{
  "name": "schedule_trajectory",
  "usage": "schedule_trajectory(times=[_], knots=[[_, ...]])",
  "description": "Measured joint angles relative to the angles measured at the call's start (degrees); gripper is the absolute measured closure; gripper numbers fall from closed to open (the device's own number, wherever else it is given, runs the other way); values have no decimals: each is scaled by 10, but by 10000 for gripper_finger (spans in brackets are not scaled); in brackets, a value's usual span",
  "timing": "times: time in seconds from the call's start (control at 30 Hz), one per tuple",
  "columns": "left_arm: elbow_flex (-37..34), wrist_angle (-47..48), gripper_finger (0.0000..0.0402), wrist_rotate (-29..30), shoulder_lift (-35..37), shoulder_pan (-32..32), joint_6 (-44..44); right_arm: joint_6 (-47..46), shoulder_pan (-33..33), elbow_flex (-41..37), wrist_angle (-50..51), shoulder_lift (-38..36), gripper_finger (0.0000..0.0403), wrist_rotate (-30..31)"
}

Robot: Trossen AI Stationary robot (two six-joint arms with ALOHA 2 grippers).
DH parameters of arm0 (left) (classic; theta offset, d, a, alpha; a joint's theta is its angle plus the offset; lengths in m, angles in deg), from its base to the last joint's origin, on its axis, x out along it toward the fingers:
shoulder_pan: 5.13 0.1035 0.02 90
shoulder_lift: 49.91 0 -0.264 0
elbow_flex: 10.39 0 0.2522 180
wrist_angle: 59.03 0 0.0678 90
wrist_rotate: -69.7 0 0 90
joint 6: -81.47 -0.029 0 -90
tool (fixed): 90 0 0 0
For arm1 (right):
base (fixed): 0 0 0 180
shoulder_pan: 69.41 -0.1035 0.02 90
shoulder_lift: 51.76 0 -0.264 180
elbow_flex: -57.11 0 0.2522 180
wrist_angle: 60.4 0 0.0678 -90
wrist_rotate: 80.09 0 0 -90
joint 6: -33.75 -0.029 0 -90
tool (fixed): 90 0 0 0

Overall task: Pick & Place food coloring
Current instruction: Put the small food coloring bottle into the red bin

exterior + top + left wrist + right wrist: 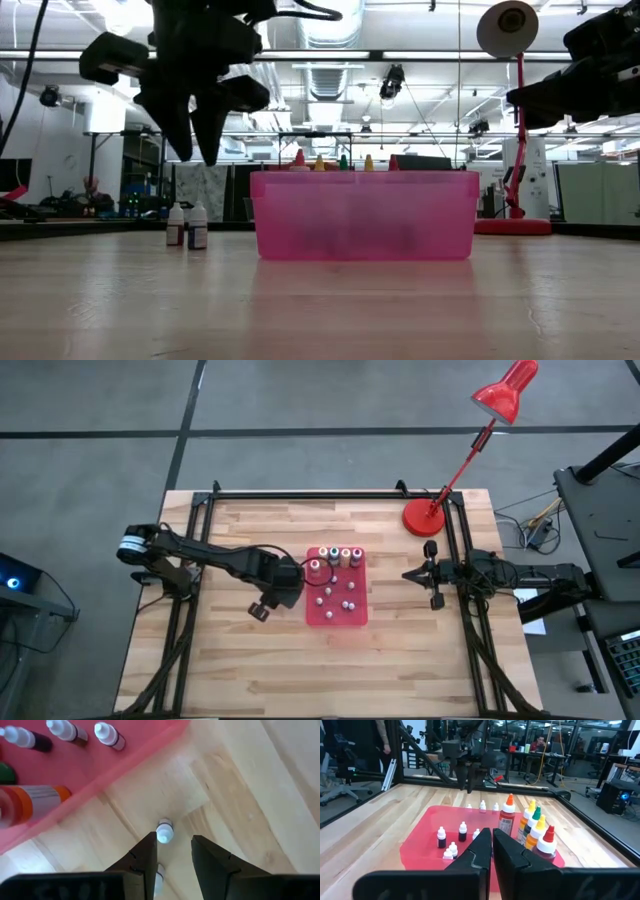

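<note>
Item: food coloring, pick-and-place, pick step in hand.

Left tool (172, 851): part open, holding nothing, poised above two small bottles (187, 225) standing on the worktop (240, 660) just left of the red tray (357, 615).

Other bottles (451, 840): inside the tray.

Right tool (491, 851): fully closed, empty, waiting at the right edge.

Next move, as judged: lower over one bottle's white cap (164, 831), centre it, close, lift, carry over the tray wall.

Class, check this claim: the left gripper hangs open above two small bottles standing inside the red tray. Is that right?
Not quite. In the low view the two small bottles stand on the table, outside the red tray. The left gripper does hang open above them.
</note>
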Motion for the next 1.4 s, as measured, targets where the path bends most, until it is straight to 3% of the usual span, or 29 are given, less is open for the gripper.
schedule_trajectory(times=[1.4], knots=[[-91, -106, 307, -26, -14, 44, -36, 1, 0, 0, 0, 1, 394, 0]])
